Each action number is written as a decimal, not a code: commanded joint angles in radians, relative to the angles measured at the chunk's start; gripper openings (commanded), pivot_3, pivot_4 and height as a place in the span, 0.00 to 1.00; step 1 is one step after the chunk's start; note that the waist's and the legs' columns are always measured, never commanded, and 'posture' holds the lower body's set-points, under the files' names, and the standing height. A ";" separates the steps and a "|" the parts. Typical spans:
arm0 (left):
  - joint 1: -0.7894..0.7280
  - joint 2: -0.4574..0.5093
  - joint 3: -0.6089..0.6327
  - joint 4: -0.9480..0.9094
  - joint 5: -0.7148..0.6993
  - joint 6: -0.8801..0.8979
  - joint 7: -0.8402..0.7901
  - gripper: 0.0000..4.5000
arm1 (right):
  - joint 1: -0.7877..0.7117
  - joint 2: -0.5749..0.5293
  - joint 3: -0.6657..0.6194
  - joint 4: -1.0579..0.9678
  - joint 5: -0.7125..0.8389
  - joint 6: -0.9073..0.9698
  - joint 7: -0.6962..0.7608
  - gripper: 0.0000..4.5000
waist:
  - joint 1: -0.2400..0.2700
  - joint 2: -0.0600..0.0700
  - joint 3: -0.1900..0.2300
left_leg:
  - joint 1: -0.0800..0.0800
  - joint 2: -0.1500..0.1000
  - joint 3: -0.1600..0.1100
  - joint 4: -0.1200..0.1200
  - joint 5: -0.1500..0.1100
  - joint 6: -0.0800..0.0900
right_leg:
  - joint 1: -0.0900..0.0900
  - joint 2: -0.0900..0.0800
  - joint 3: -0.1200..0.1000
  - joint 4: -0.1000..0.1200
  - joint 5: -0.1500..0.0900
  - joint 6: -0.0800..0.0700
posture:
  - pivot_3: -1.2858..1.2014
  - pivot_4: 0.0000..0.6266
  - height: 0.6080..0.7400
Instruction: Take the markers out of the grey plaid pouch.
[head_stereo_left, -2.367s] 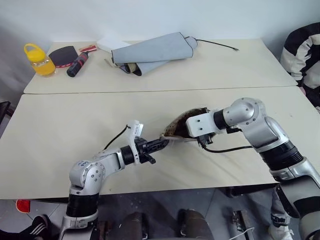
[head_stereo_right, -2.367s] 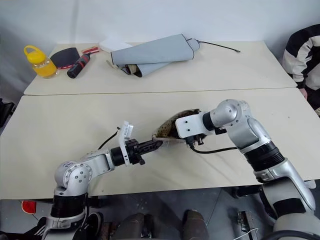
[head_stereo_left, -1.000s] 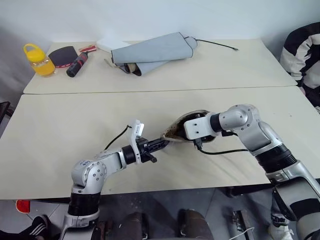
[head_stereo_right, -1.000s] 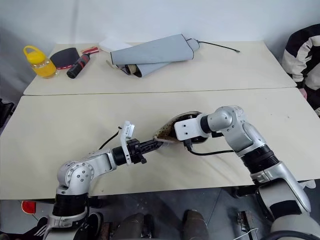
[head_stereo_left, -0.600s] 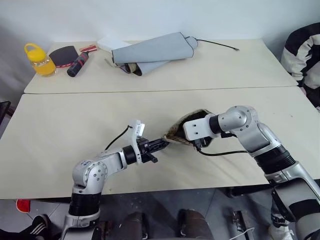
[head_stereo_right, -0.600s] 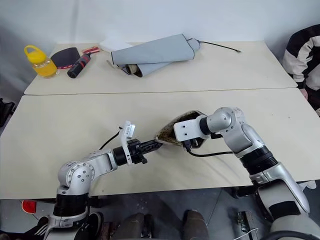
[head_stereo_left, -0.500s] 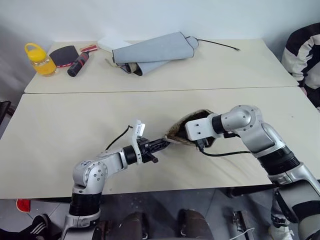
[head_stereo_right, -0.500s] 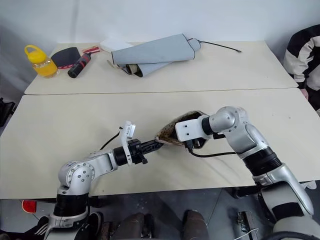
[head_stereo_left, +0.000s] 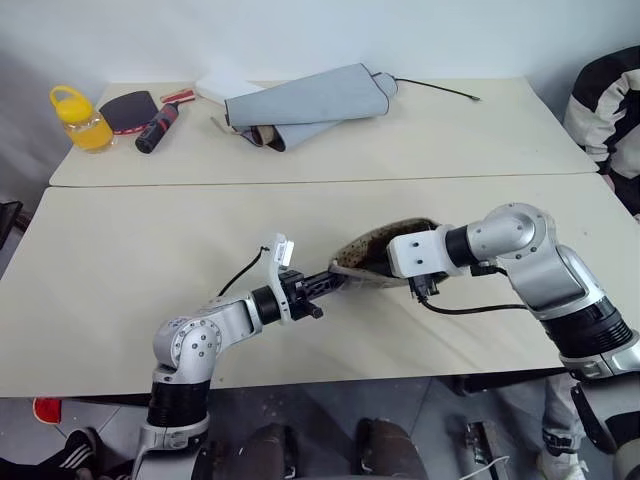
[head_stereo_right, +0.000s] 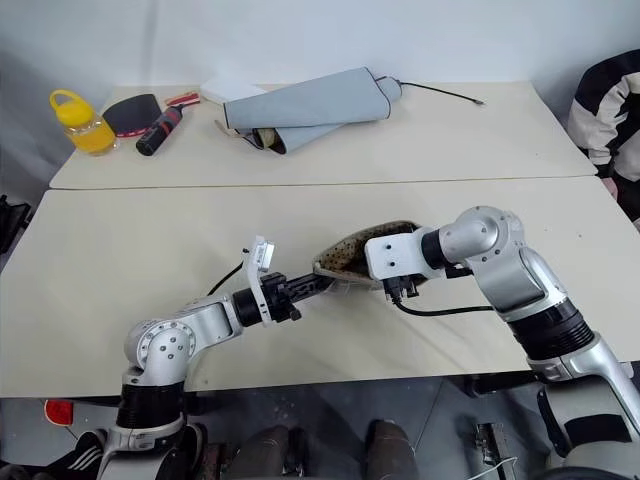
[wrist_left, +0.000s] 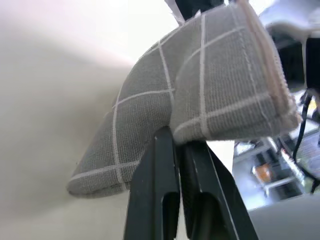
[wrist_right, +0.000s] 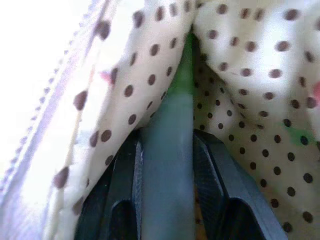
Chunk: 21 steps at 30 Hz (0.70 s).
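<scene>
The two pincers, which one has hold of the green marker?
The right pincer, reaching inside the pouch's dotted lining, is closed on the green marker. The left pincer instead pinches the grey plaid pouch from outside.

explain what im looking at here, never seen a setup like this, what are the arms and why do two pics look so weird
It is a humanoid robot with two arms, each ending in a two-fingered black gripper. The two wide pictures come from cameras in its head, looking down over a pale table. The two odd close-ups come from cameras on its wrists, looking along the fingers.

The left gripper is shut on one end of the grey plaid pouch, holding it up off the table. The right gripper is inside the pouch, whose lining is pale with brown dots, and its fingers are closed on the green marker.

On the far table lie a yellow jar, a red-and-black paddle, a folded light-grey fabric and a thin black cable. A person's striped sleeve shows at the right edge.
</scene>
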 joint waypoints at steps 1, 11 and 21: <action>-0.025 -0.008 0.046 -0.029 -0.040 -0.011 0.019 0.00 | 0.007 0.003 0.010 -0.059 0.024 -0.020 0.027 0.23 | 0.000 0.000 0.000 | 0.000 0.000 0.000 0.000 0.000 0.000 | 0.000 0.000 0.000 0.000 0.000 0.000 | 0.52 0.24 1.00; -0.033 -0.032 0.082 -0.011 -0.085 -0.009 0.048 0.00 | -0.071 0.002 -0.030 -0.019 0.048 -0.145 0.023 0.23 | 0.006 0.000 0.000 | 0.000 0.000 0.000 0.000 0.000 0.000 | 0.000 0.000 0.000 -0.001 0.000 0.000 | 0.52 0.24 1.00; 0.026 0.249 -0.291 -0.081 0.337 -0.355 -0.129 0.00 | -0.133 0.052 -0.059 0.101 -0.024 -0.196 -0.103 0.23 | 0.011 0.001 0.000 | 0.000 0.000 0.002 -0.001 0.000 0.000 | 0.000 0.001 0.001 -0.004 0.000 0.000 | 0.52 0.24 1.00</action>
